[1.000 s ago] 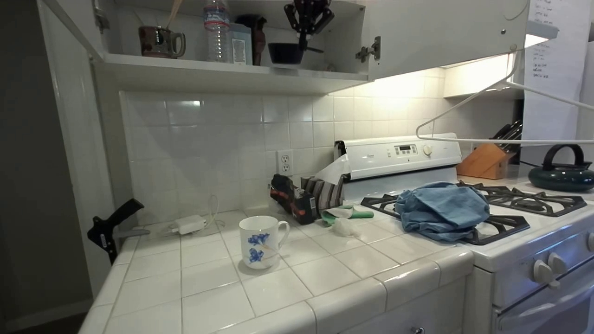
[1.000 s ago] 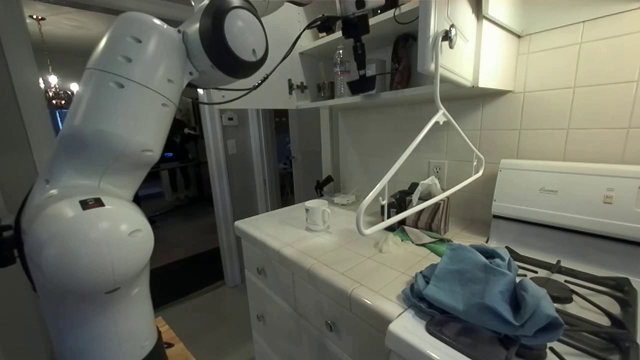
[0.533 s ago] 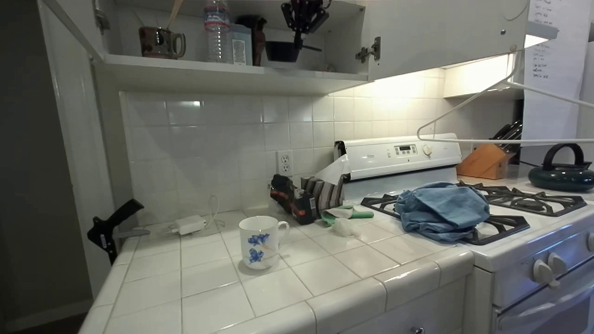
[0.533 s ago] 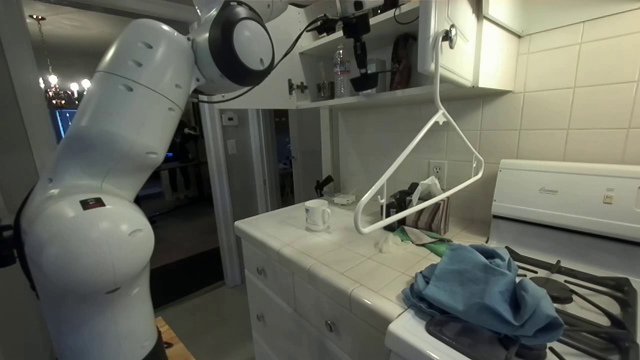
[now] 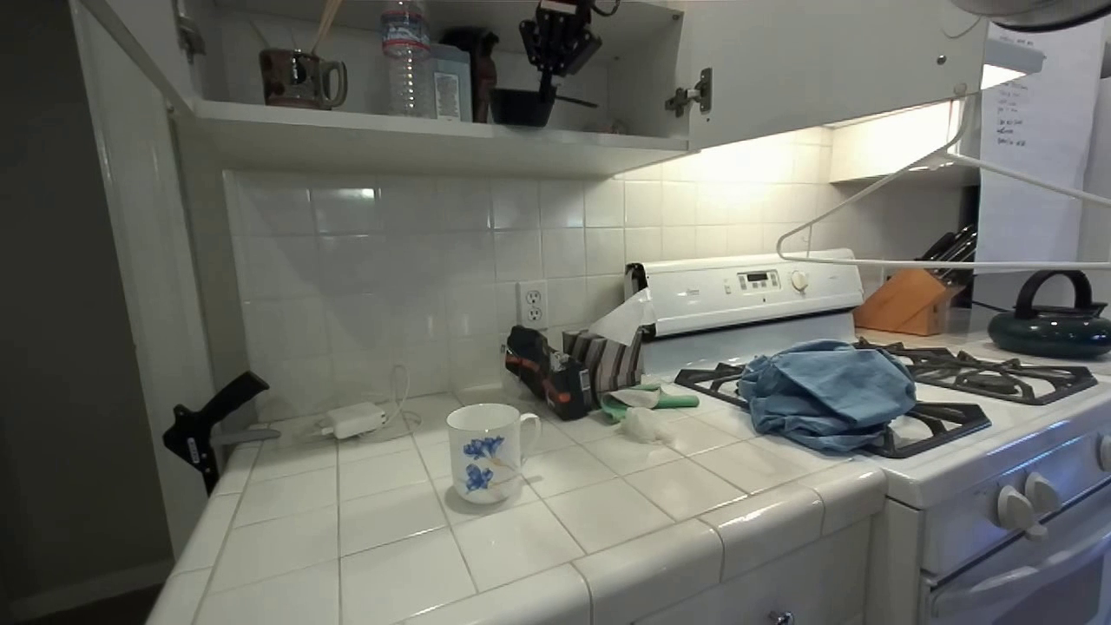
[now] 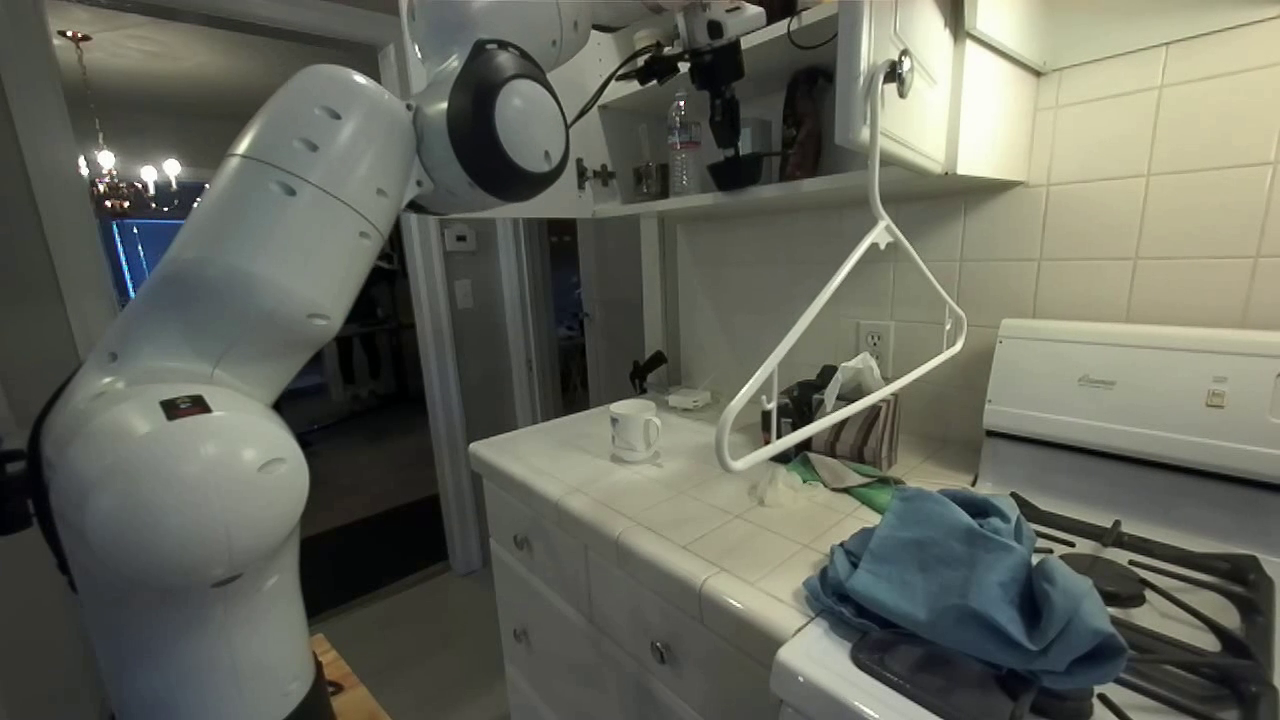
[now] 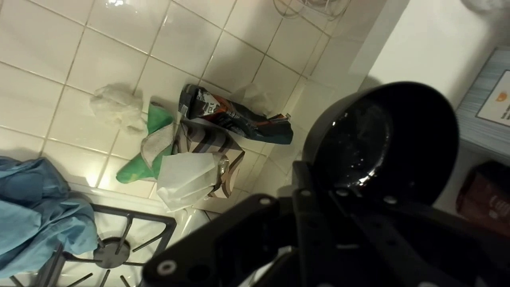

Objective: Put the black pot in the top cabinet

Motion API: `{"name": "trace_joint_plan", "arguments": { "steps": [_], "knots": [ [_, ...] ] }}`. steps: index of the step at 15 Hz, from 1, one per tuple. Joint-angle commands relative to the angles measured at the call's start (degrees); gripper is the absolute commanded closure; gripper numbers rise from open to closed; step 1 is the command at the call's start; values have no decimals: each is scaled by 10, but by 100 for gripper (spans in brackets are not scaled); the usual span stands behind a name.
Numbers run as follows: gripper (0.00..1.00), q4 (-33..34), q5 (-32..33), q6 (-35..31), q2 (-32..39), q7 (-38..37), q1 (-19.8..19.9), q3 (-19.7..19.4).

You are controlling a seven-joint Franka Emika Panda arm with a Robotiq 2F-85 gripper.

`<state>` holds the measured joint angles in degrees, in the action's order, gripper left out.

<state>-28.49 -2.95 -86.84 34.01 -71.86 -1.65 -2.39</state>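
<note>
The pot (image 5: pixel 516 108) has come down a touch since half a second ago, gripper (image 5: pixel 546 91) along with it, and a bit of the arm (image 5: pixel 1033 10) now pokes in at top right in an exterior view. Jaws are clamped on the pot's side at the rim, handle (image 5: pixel 580 102) sticking out right. It's slightly tipped, at the opening of the cabinet (image 5: pixel 647 78), low by the near edge of the shelf (image 5: pixel 347 130); can't tell if it's touching. Just left there's a box (image 5: pixel 447 82) with a white label, orange blob on it in the wrist view, print too blurry. Further left, a bottle (image 5: pixel 406 82) with a red, white and blue label, also unreadable, then a brown mug (image 5: pixel 291 78). Down on the counter (image 5: pixel 399 538) sits the flowery mug (image 5: pixel 469 434). Off right, the stove (image 6: pixel 1110 400) has some script logo (too small), and a paper (image 5: pixel 1033 187) beyond has writing I can't make out.
</note>
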Motion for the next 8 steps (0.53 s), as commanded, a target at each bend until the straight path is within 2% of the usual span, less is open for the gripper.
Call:
{"name": "trace_joint_plan", "arguments": {
  "steps": [1, 2, 3, 8],
  "knots": [
    [99, 75, -4, 14, 42, -34, -5, 4],
    [99, 69, -3, 8, 41, -38, -6, 5],
    [99, 22, -1, -14, 16, -41, -9, 4],
    [99, 21, -2, -23, 20, -63, -8, 4]
  ]
}}
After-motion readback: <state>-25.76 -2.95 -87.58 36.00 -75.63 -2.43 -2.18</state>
